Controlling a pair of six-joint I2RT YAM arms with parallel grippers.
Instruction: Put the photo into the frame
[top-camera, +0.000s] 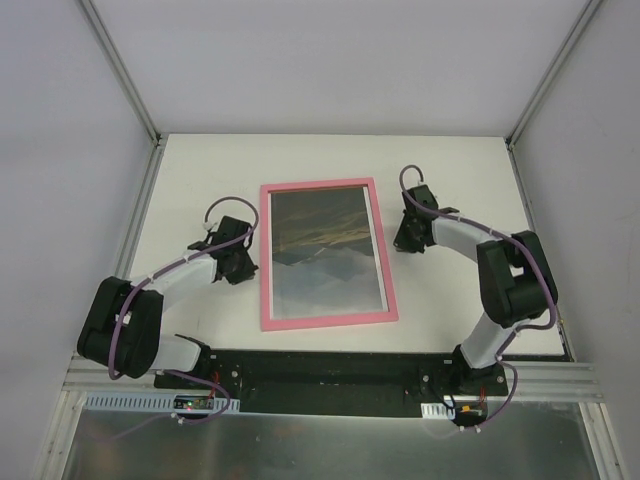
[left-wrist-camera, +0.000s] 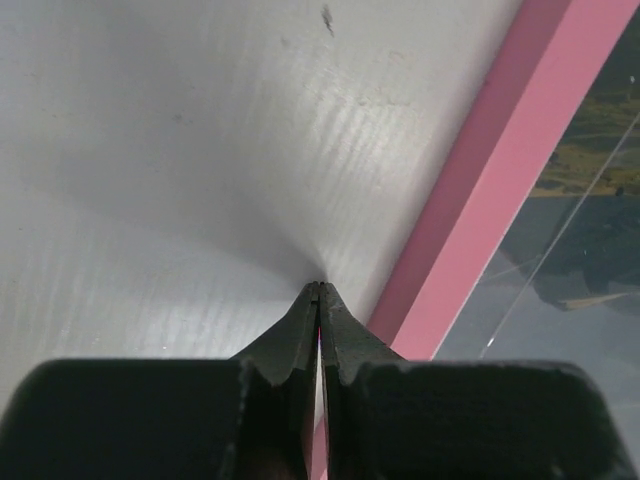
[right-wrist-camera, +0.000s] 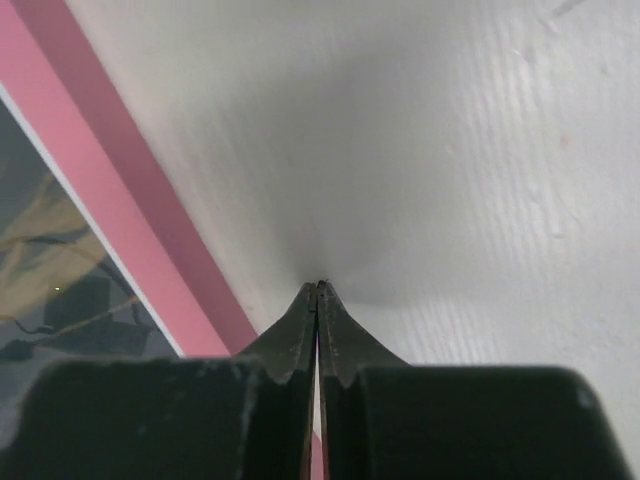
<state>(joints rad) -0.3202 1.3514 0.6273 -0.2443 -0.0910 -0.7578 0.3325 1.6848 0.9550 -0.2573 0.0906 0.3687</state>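
Note:
The frame (top-camera: 266, 255), with a salmon-pink border, lies flat in the middle of the white table. Inside its border lies the photo (top-camera: 328, 250), a dark mountain landscape, face up. My left gripper (top-camera: 243, 268) is shut on nothing, its tips on the table just left of the frame's left edge (left-wrist-camera: 500, 190). On the other side, my right gripper (top-camera: 403, 240) is also shut and empty, just right of the frame's right edge (right-wrist-camera: 110, 190). The left wrist view shows the photo (left-wrist-camera: 590, 200) behind the pane. It shows again in the right wrist view as the photo (right-wrist-camera: 50, 260).
Grey walls with metal rails enclose the table on the left, back and right. A black base plate (top-camera: 330, 375) runs along the near edge, where both arms are bolted.

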